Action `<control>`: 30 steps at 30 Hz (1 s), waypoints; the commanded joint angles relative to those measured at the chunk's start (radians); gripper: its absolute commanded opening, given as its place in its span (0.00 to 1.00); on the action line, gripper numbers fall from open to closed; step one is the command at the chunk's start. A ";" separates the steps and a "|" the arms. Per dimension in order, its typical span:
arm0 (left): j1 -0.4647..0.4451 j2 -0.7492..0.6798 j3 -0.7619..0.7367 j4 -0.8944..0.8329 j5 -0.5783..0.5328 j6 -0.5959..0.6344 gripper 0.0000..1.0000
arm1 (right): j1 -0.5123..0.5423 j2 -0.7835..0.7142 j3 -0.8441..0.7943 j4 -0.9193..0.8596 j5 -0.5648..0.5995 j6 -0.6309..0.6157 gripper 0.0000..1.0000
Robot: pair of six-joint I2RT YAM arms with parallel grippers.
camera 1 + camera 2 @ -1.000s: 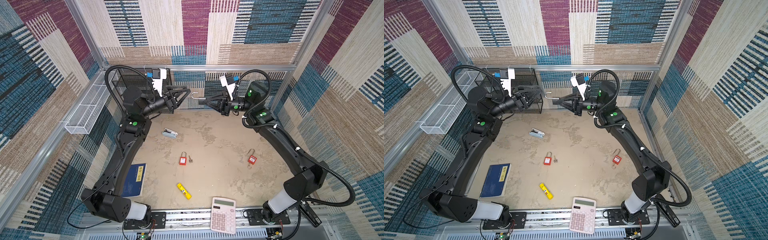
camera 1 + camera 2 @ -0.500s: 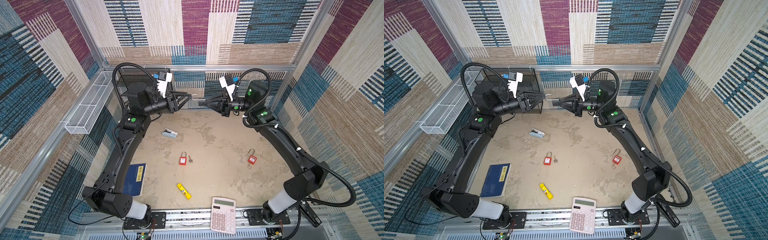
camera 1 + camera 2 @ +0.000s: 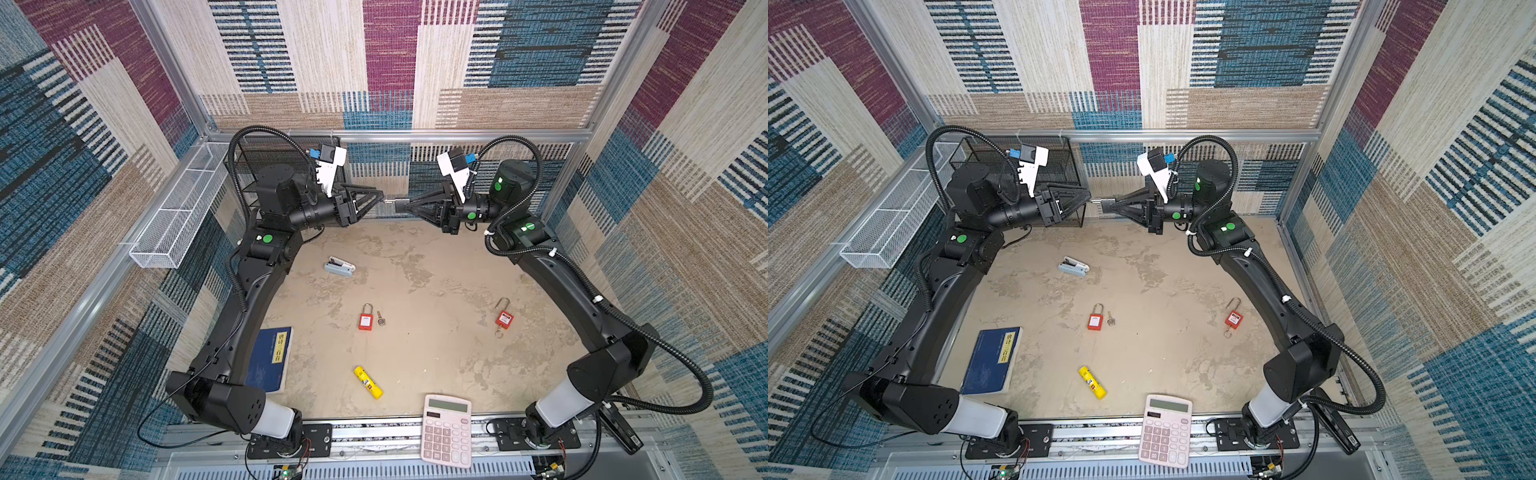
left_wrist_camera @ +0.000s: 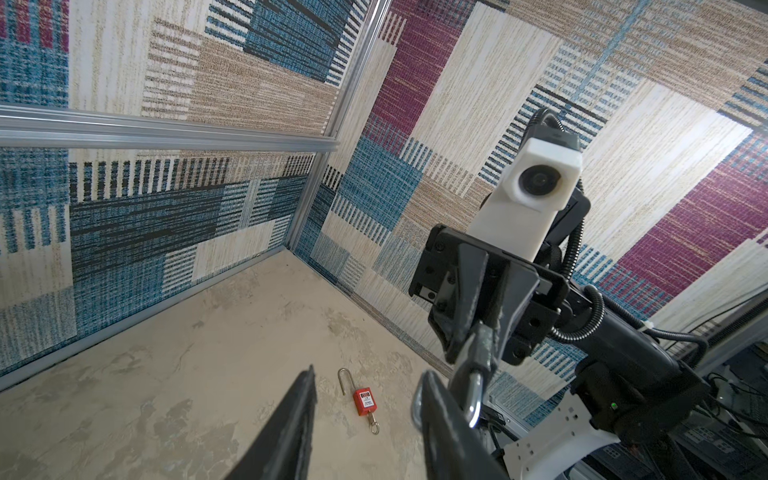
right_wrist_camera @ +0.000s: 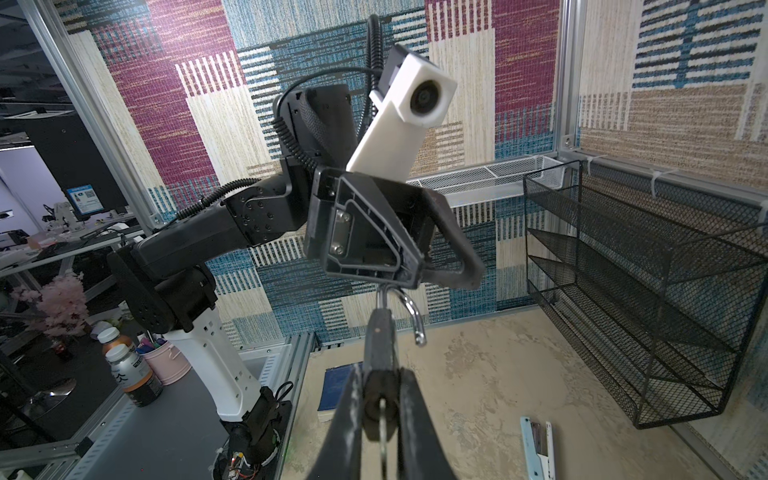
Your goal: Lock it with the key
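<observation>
High at the back centre, my right gripper [image 3: 409, 204] [image 5: 381, 374] is shut on a dark grey padlock [image 3: 399, 203] [image 5: 380, 336]. Its silver shackle [image 5: 411, 311] [image 4: 476, 395] is swung open and points at my left gripper [image 3: 380, 195] [image 4: 368, 374]. That gripper is open, with one fingertip [image 4: 432, 399] against the shackle and nothing in the gap. In the right wrist view a thin silver sliver, seemingly a key [image 5: 382, 424], sticks out of the padlock's bottom. A loose key [image 3: 380, 320] lies beside a red padlock [image 3: 365, 321] on the table.
A second red padlock [image 3: 503, 318] [image 4: 363, 401] lies at the right. On the table also lie a stapler [image 3: 340, 266], a blue book [image 3: 272, 359], a yellow glue stick [image 3: 368, 376] and a pink calculator [image 3: 446, 430]. A black mesh rack [image 5: 623, 291] and a white wire basket [image 3: 178, 208] line the back left.
My left gripper has turned at the wrist and moved down a little, staying by the shackle of the held padlock. The right arm and the padlock have stayed in place.
</observation>
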 commanded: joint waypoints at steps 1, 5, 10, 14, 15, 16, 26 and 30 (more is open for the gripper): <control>0.000 -0.008 0.011 -0.030 0.033 0.040 0.45 | 0.002 -0.004 0.013 0.039 0.006 -0.001 0.00; 0.000 -0.021 -0.001 -0.014 0.039 0.044 0.48 | 0.000 -0.005 0.019 0.035 0.003 -0.001 0.00; 0.003 -0.057 -0.074 0.147 0.045 -0.012 0.49 | 0.000 -0.010 0.024 0.038 -0.003 0.007 0.00; 0.006 -0.081 -0.157 0.338 0.059 -0.104 0.50 | -0.001 -0.015 0.027 0.058 -0.019 0.031 0.00; 0.007 -0.081 -0.167 0.372 0.068 -0.125 0.50 | 0.000 -0.015 0.029 0.057 -0.021 0.032 0.00; 0.007 -0.081 -0.176 0.408 0.079 -0.148 0.50 | -0.002 -0.016 0.030 0.055 -0.022 0.032 0.00; 0.024 -0.090 -0.202 0.495 0.115 -0.226 0.50 | -0.017 -0.031 0.026 0.058 -0.039 0.040 0.00; 0.024 -0.088 -0.216 0.576 0.150 -0.293 0.51 | -0.019 -0.032 0.018 0.066 -0.043 0.045 0.00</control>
